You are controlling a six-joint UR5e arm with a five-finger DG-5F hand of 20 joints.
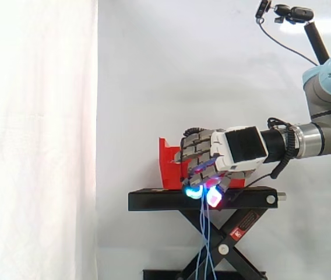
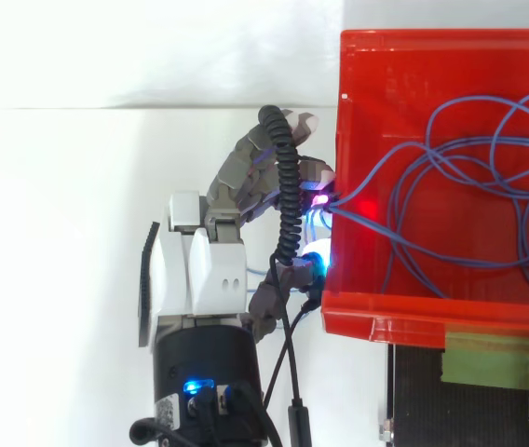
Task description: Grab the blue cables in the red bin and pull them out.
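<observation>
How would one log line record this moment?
hand: shut on blue cables | position: outside red bin wall | cables: some over rim, loops inside bin, strands hanging past black stand

The bin [image 1: 168, 169] is set on the stand [image 1: 154, 200], before the plain grey wall. The hand [image 2: 246, 177] is placed just outside one wall of the bin, above the stand's edge. The cables [image 1: 203, 233] are looped inside the bin, led across that wall into the curled fingers, and hung from there down in front of the stand.

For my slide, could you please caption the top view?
Hand curled round blue cables at the red bin's side wall.
</observation>
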